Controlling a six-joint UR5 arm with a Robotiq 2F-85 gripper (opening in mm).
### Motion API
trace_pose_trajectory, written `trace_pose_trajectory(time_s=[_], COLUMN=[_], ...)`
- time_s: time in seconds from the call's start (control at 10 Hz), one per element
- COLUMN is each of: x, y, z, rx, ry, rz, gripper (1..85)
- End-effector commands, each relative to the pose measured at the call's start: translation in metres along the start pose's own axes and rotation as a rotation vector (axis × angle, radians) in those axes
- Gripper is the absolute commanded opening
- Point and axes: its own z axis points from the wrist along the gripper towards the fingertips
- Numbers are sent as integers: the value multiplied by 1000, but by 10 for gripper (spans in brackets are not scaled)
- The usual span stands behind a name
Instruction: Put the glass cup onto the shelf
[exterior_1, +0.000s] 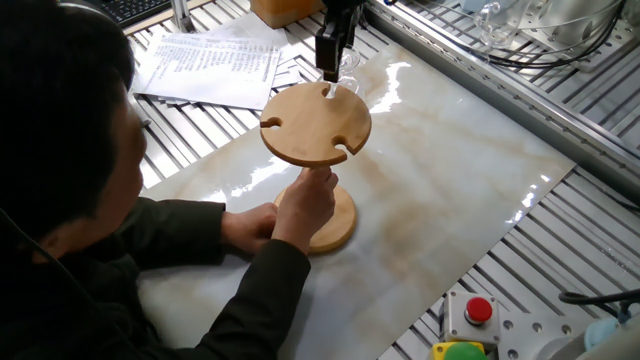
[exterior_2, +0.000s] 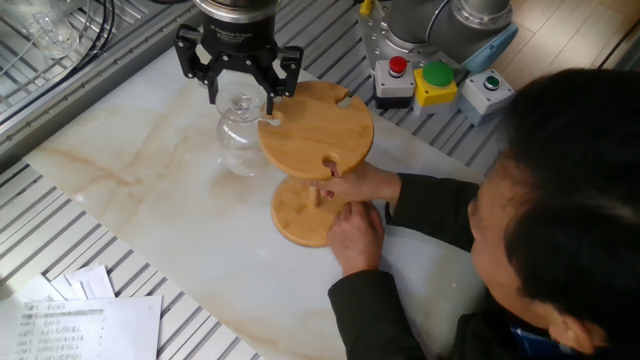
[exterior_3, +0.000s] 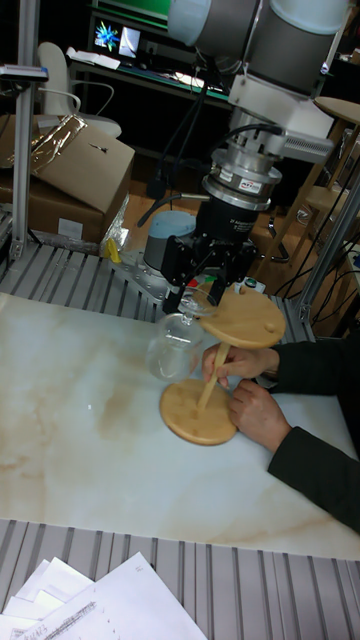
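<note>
The glass cup (exterior_2: 240, 140) hangs upside down, bowl downward, with my gripper (exterior_2: 240, 88) shut on its foot from above. It sits right against the left rim of the shelf (exterior_2: 318, 130), a bamboo disc on a thin post, and its stem is at the mouth of a slot. In the one fixed view the gripper (exterior_1: 330, 62) and the glass cup (exterior_1: 349, 78) are at the far edge of the shelf (exterior_1: 315, 125). The tall view shows the glass cup (exterior_3: 178, 345) hanging beside the shelf (exterior_3: 245, 318), under the gripper (exterior_3: 205, 287).
A person has one hand on the shelf's post and the other at its round base (exterior_2: 298, 218); head and arm fill one side. A box with red and green buttons (exterior_2: 420, 80) stands behind the shelf. Papers (exterior_1: 210, 65) and other clear glassware (exterior_2: 45, 30) lie off the marble board.
</note>
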Motion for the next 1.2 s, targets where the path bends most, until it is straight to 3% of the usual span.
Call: trace_pose_trajectory(time_s=[0.0, 0.7, 1.1], x=[-1, 9, 6], y=[8, 18, 20], z=[3, 6, 7], rx=[-17, -28, -37], ry=[-5, 11, 5], rz=[33, 112, 131], gripper=[10, 10, 10])
